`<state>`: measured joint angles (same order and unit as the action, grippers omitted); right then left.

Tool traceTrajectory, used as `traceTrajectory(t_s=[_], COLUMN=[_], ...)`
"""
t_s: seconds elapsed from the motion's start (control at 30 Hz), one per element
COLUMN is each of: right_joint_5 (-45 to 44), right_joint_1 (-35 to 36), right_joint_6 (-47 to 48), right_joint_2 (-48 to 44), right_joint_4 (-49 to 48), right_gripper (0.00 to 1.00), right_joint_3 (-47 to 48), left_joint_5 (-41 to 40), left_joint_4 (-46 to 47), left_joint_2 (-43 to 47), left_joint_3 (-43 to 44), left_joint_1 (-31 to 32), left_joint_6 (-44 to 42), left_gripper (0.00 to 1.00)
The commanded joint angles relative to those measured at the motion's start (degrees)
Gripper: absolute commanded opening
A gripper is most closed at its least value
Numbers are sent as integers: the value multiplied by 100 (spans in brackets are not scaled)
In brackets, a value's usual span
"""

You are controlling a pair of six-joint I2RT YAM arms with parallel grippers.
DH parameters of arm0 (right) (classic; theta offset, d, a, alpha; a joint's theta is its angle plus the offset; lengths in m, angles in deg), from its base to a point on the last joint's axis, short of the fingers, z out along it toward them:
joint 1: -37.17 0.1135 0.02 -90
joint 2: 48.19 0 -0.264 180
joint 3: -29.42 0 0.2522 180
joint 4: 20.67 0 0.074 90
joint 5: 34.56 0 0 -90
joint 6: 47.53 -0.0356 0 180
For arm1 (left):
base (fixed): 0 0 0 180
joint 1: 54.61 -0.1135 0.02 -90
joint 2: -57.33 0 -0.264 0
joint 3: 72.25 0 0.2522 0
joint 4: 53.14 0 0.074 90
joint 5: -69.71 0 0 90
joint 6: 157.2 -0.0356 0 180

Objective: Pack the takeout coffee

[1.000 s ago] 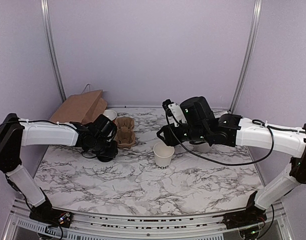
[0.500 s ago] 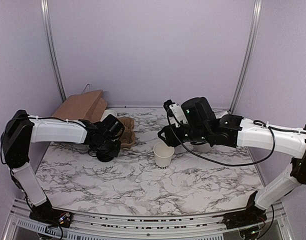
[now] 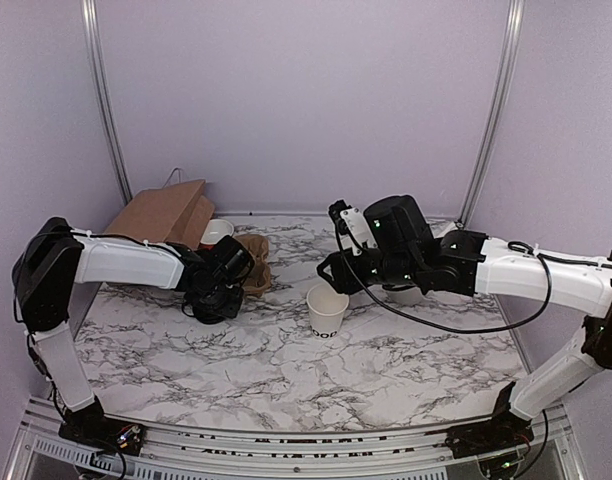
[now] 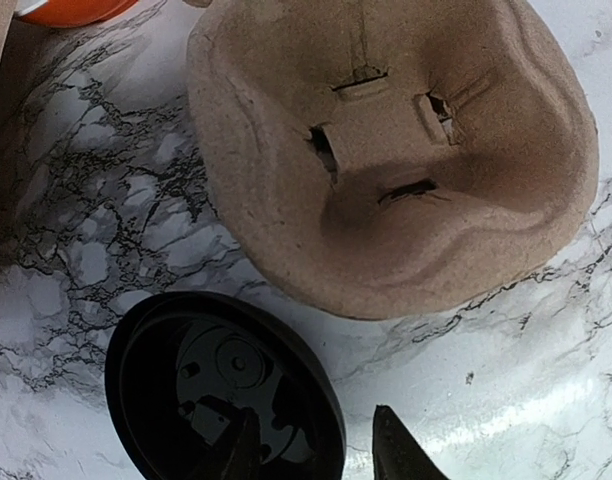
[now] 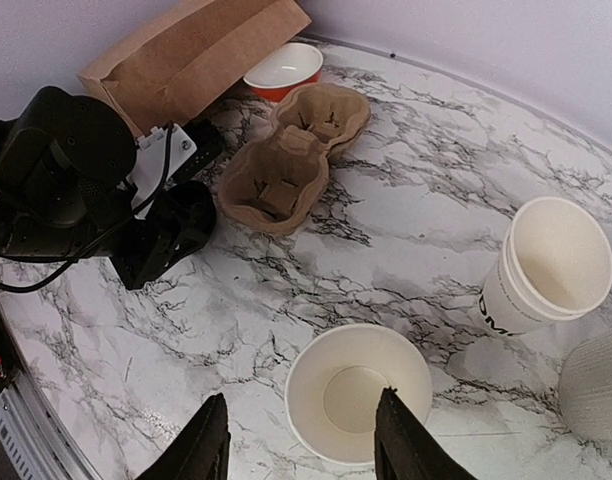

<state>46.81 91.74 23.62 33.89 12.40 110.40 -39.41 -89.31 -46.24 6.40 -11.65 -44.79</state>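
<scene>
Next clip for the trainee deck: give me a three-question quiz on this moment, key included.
1. True or false: the black lid is already on the single paper cup.
2. What lies right beside the lid? A) cup carrier B) spoon C) napkin
3. Fill in: the right claw hovers over the open ____.
Key: 1 false; 2 A; 3 cup.
</scene>
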Motion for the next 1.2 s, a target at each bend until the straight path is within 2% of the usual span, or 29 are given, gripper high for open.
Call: traceTrajectory(t_s=[0.0, 0.33, 0.53, 0.9, 1.17], right_joint_5=[-105, -87, -77, -95, -10], right_joint_1=[-64, -60, -60, -60, -61], right_joint_6=[-40, -49, -43, -34, -31], right_joint_2=[-175, -166, -158, -158, -79], right_joint_4=[-68, -81, -68, -35, -75], right_gripper=[48, 49, 48, 48, 49], right_joint_3=[11, 21, 37, 75, 80], left_joint_5=[-243, -347, -374, -426, -168], left_joint_4=[-164, -140, -146, -214, -300], left_joint_2=[-90, -112, -43, 504, 998], left_joint_3=[173, 148, 147, 65, -450], left_joint_1=[28, 44, 46, -70, -820], left_joint_6=[-86, -121, -134, 113, 502], left_gripper=[36, 20, 15, 14, 21])
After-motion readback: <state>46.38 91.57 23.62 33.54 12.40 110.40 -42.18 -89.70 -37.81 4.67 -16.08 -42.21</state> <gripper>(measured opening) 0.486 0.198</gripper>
